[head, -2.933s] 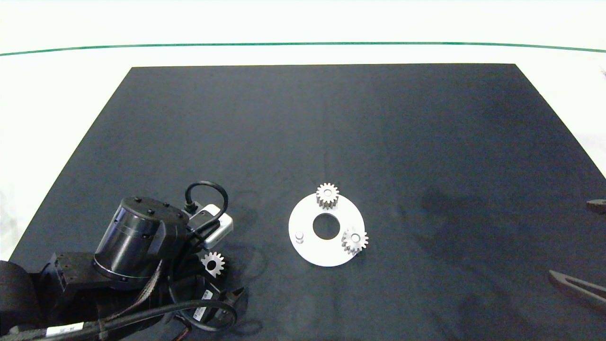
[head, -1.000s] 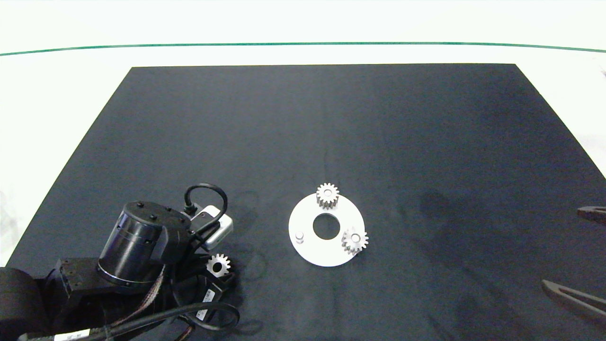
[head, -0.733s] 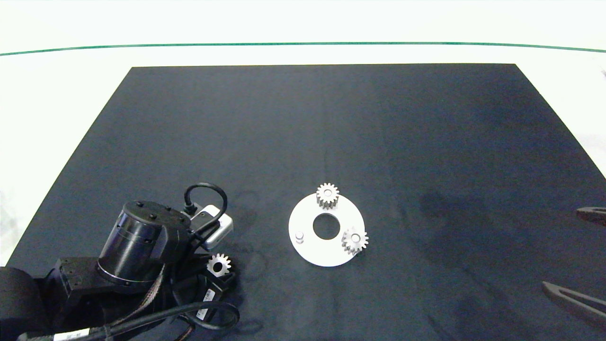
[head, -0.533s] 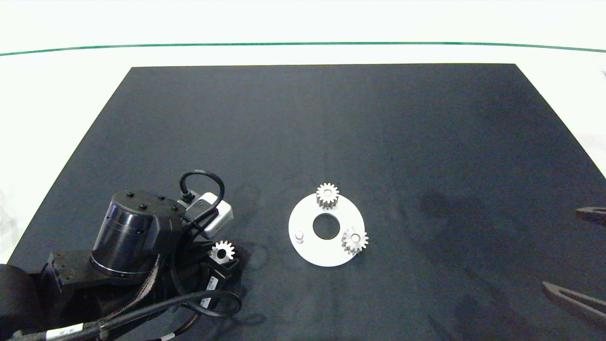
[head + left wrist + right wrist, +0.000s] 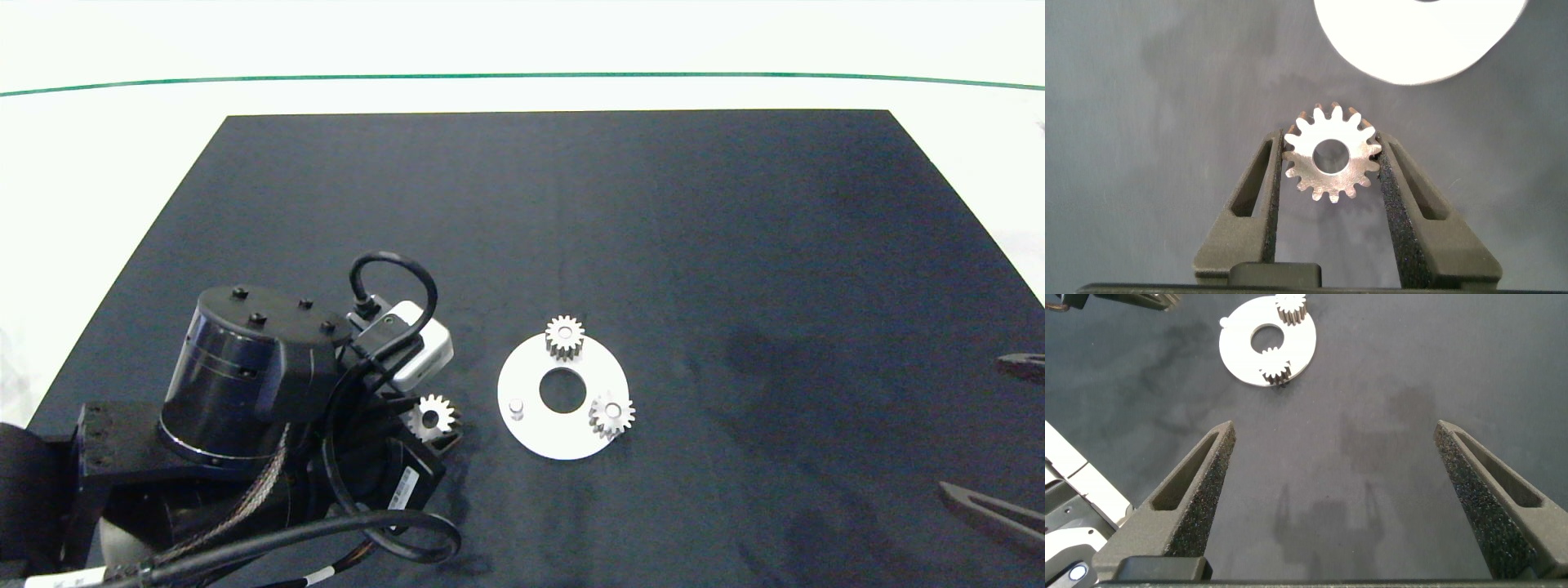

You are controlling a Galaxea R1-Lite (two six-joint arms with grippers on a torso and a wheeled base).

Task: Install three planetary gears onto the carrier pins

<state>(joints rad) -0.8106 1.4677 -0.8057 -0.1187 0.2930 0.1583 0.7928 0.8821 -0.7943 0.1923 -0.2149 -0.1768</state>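
One small silvery spur gear (image 5: 1330, 159) pinched in left gripper (image 5: 1329, 167); misaligned bore risked jamming atop bare white peg (image 5: 516, 406).

R gripper (image 5: 1335, 502) wide open over dark mat (image 5: 1388, 416), nothing btwn fingers.
Well ahead of it, off toward one finger's side: white disc (image 5: 1239, 361) w/ centre hole, two gears on it – one (image 5: 1291, 305) at far edge, one (image 5: 1276, 367) at near edge – plus a bare pin (image 5: 1224, 322).
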